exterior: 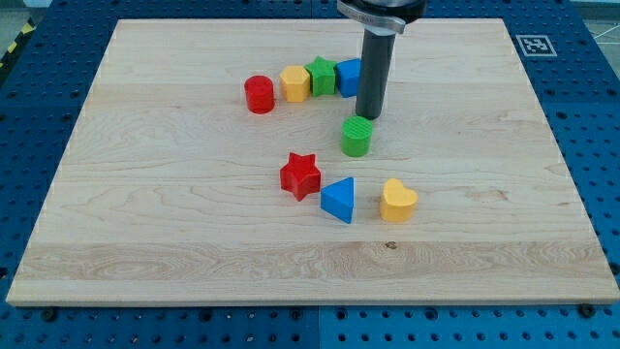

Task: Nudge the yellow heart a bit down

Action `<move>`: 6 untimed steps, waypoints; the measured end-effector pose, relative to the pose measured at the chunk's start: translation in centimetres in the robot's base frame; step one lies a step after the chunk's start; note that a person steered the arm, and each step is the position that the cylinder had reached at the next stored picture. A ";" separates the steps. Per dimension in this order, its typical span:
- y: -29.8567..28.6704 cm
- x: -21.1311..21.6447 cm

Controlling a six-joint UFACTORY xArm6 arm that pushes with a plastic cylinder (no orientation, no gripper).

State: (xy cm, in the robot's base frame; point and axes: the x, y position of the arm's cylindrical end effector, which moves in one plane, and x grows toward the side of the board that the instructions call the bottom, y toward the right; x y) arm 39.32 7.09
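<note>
Yellow heart (398, 201) sits right of board centre, nearer the bottom edge; light, rigid, probably slides easily. No pincer, just my tip (366, 117) just behind the green cylinder (356, 137). I'd push its top lobes.

Pale wooden worktop (194, 223) with visible grain and smooth matt finish, yellow heart-shaped plastic block (397, 201) slightly glossy, red star-shaped plastic block (300, 175) with soft sheen, dark matt rod, blue perforated metal-looking base (591, 116)

One view only — high, looking obliquely down on the whole wooden board (194, 252); moderately near.
</note>
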 end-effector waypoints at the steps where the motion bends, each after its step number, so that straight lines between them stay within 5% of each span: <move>1: 0.2 2.0; 4: 2.3 10.5; 6: -1.4 11.3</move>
